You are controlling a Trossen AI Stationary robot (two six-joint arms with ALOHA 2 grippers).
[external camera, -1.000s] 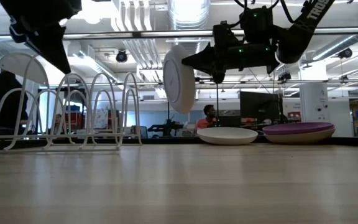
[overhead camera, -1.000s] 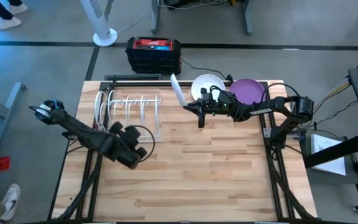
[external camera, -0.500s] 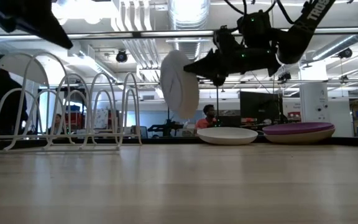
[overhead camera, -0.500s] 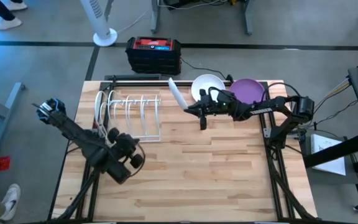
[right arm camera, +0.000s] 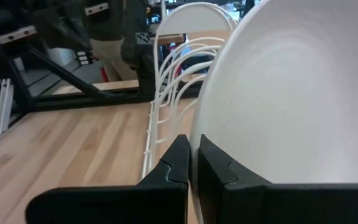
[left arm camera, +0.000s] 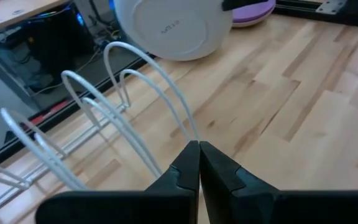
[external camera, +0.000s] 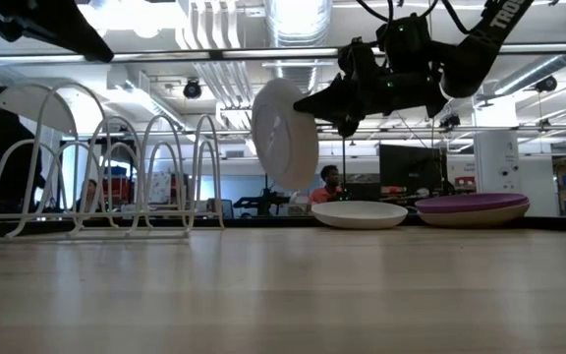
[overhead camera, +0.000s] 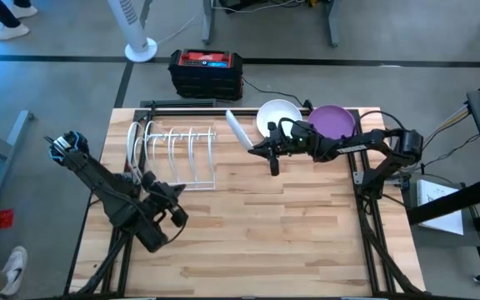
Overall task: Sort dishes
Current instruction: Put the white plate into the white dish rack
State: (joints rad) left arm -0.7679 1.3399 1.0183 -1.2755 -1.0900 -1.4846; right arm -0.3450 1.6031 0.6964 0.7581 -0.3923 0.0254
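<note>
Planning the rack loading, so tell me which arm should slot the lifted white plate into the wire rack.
Right. The right gripper is shut on the white plate, held on edge above the table beside the wire rack. The left gripper is shut on nothing, nearer the table's front edge.

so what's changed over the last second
The left gripper, shut and empty, pulled back from the rack toward the table's near side. The right gripper, gripping the white plate by its edge in the air, tilted it slightly and edged it toward the near side. The white bowl, purple dish and rack stayed put.
</note>
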